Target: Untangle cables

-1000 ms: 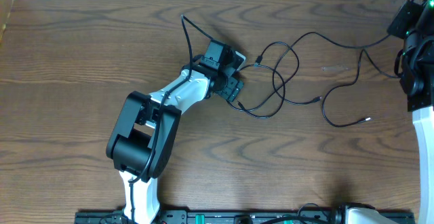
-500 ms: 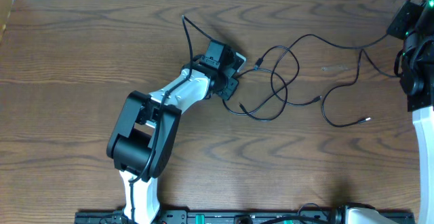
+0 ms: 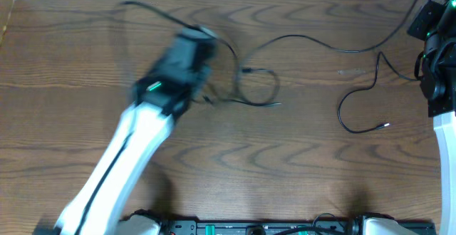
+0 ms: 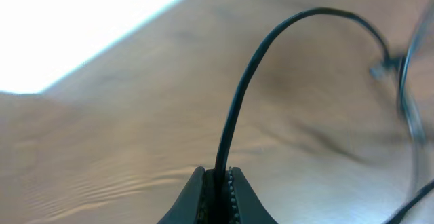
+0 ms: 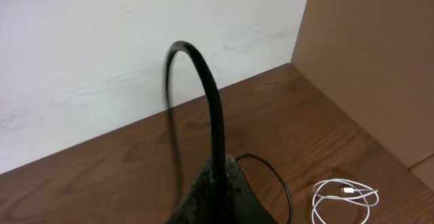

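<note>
Thin black cables (image 3: 258, 85) lie in loose loops across the middle of the table. My left gripper (image 3: 198, 35), blurred in the overhead view, sits at the upper left of them. In the left wrist view my left gripper (image 4: 218, 178) is shut on one black cable (image 4: 239, 102), which arcs up and right to a small plug (image 4: 380, 69). My right gripper (image 5: 218, 168) is shut on another black cable (image 5: 215, 108) that rises in an arch. A further black cable (image 3: 356, 107) curls toward the right arm (image 3: 436, 57), its plug end lying free.
A coiled white cable (image 5: 346, 193) lies on the table beside a brown cardboard wall (image 5: 366, 61) in the right wrist view. A white wall (image 5: 135, 54) runs along the table's far edge. A dark rail (image 3: 249, 228) borders the front edge.
My left gripper has shut on a black cable and swung up and to the left, dragging the loops leftward and stretching the tangle out. The right arm has stayed put.
</note>
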